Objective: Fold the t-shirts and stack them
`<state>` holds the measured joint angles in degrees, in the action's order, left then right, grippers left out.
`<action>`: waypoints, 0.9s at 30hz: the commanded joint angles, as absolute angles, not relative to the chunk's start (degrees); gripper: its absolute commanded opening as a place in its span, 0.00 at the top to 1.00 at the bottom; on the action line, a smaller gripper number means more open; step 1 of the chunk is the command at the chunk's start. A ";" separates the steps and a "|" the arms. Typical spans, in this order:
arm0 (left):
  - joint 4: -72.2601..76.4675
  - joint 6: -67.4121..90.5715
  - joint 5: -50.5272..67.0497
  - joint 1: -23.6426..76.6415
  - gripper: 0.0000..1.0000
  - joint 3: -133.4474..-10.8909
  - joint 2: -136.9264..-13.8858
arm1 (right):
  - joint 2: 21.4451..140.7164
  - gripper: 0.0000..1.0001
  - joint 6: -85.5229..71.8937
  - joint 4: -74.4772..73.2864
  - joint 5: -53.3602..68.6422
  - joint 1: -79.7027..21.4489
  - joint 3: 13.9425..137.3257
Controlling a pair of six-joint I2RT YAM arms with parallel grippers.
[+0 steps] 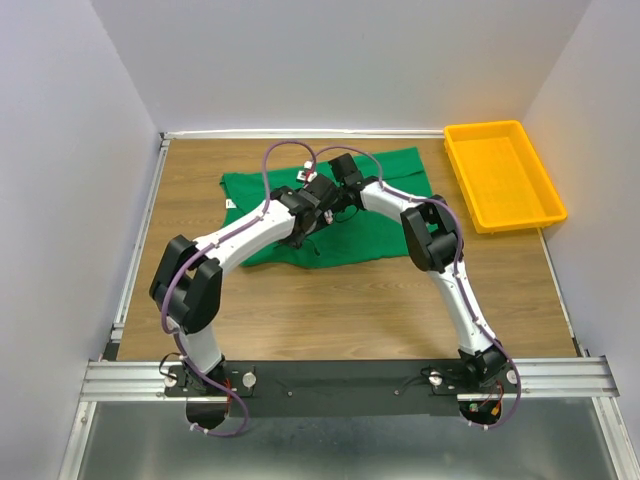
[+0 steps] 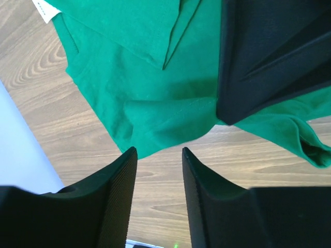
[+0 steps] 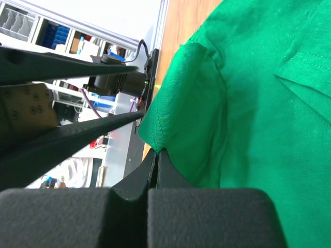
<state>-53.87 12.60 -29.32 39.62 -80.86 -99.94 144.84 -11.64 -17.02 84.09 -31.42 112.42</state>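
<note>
The green t-shirt [image 1: 378,240] lies rumpled on the worktop [image 1: 330,310], toward the back. The right end effector [image 3: 156,155] is clamped on a fold of it; the left end effector [image 2: 159,152] hovers over its edge, fingers [image 2: 116,199] apart, empty.

Bright, even overhead light casts only faint, soft shadows on the wooden table [image 1: 330,310] and green t-shirt [image 1: 370,245], while the right wrist view's distant background looks slightly blurred.
</note>
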 commanded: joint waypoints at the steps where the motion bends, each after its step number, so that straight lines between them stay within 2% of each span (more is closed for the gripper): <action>1: -53.26 11.51 -30.24 39.81 0.53 -80.42 -101.95 | 145.90 0.99 -12.22 -17.40 90.53 -31.11 114.26; 22: -49.48 8.61 -31.37 40.08 0.55 -79.72 -103.80 | 145.11 0.99 -12.22 -17.31 90.70 -31.11 113.12; 24: -49.22 8.53 -31.46 40.08 0.60 -79.72 -104.06 | 145.02 0.99 -12.22 -17.31 90.79 -31.20 113.03; 26: -49.39 8.70 -31.82 40.17 0.72 -79.80 -104.24 | 144.93 1.00 -12.22 -17.31 90.79 -31.11 112.94; 27: -49.66 8.96 -32.16 40.08 0.75 -80.07 -104.33 | 145.02 0.99 -12.13 -17.40 90.79 -31.11 112.85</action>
<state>-50.41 8.67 -29.56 39.83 -79.96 -103.31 144.84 -11.99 -17.02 84.12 -31.42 112.46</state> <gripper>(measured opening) 0.295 0.012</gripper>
